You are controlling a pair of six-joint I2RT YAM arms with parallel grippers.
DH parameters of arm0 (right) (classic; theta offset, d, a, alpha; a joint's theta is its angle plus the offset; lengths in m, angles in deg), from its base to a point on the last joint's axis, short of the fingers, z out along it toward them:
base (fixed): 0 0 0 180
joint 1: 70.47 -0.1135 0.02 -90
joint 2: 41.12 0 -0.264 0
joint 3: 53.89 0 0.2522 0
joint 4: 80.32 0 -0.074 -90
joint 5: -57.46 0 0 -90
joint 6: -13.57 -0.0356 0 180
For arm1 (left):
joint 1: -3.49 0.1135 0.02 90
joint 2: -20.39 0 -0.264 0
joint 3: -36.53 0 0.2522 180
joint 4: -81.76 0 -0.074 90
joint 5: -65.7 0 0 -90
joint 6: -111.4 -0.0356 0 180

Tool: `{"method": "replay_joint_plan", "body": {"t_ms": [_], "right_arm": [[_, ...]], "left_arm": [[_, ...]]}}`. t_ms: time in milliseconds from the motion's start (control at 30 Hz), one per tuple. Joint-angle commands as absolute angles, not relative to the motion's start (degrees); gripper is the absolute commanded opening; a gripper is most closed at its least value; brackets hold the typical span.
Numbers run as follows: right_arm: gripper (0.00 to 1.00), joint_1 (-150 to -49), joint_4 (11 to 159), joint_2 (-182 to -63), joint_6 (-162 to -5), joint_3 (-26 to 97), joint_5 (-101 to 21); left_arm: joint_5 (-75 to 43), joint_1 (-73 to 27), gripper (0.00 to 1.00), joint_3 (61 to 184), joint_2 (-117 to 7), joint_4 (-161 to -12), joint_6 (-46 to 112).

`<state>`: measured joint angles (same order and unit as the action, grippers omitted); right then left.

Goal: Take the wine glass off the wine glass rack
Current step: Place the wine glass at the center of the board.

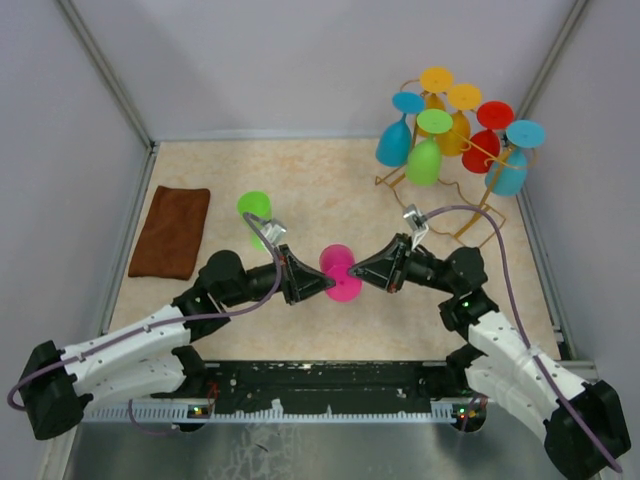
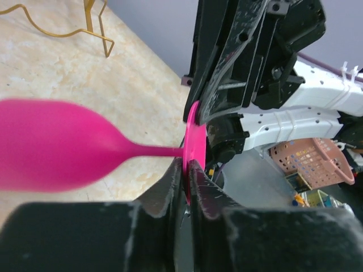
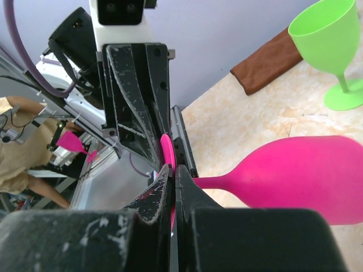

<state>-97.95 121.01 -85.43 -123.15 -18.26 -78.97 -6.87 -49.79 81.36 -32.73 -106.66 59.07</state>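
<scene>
**Counter** (image 1: 300,180): a beige sheet with a marbled pattern. Pale lilac-grey walls (image 1: 300,60) close it in at the back and both sides, with a metal post in each rear corner. A black base rail (image 1: 330,378) runs along the near edge and carries both arms.

**Magenta plastic wine glass** (image 1: 340,272): off the rack and held tilted at the middle front of the counter, foot up and bowl slanting down and away. It is well apart from the rack.

**Left fingers** (image 2: 164,187): closed to a narrow slit, pinching the rim of the glass's round foot.

**Right fingers** (image 3: 156,195): closed likewise on the same foot from the opposite side, tips almost meeting the left pair.

**Tall golden-yellow wire wine glass rack** (image 1: 474,152): stands in the far right corner. Blue, green, orange and red plastic glasses (image 1: 425,160) hang from it with their feet uppermost.

**Lime-green plastic wine glass** (image 1: 255,208): upright on the counter, left of centre.

**Brown folded cloth** (image 1: 170,232): lies flat near the left wall.

**Salmon perforated basket** (image 2: 312,161): seen beyond the counter in the left wrist view.
</scene>
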Motion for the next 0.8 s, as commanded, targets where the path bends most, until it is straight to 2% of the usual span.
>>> {"method": "replay_joint_plan", "body": {"t_ms": [0, 100, 200, 300, 433, 500, 700, 767], "right_arm": [[0.00, -100.27, 124.31, -86.34, -122.06, -15.58, -81.92], [0.00, -102.11, 121.13, -86.55, -118.93, -14.62, -81.54], [0.01, -103.78, 116.58, -86.56, -115.39, -13.37, -80.45], [0.08, -105.74, 112.44, -86.79, -112.09, -12.16, -80.17], [0.24, -109.48, 103.81, -87.74, -105.30, -9.89, -79.58], [0.28, -110.85, 100.99, -88.63, -103.36, -8.67, -79.06], [0.24, -112.30, 103.32, -90.21, -104.42, -7.89, -74.96], [0.25, -112.30, 106.47, -90.73, -106.38, -8.36, -73.99]], "left_arm": [[-7.67, -50.23, 0.07, 81.87, -31.05, -110.33, 58.90], [-7.89, -50.21, 0.00, 81.54, -30.06, -109.64, 58.76], [-8.27, -50.21, 0.00, 81.45, -28.62, -107.98, 58.00], [-9.24, -50.21, 0.00, 81.32, -26.83, -106.28, 57.13], [-10.76, -50.22, 0.00, 80.35, -24.11, -105.50, 56.43], [-11.35, -50.23, 0.00, 79.99, -23.05, -105.37, 56.19], [-11.03, -50.27, 0.00, 80.38, -22.33, -103.66, 55.40], [-10.82, -50.24, 0.00, 80.67, -22.34, -102.80, 55.28]]}}
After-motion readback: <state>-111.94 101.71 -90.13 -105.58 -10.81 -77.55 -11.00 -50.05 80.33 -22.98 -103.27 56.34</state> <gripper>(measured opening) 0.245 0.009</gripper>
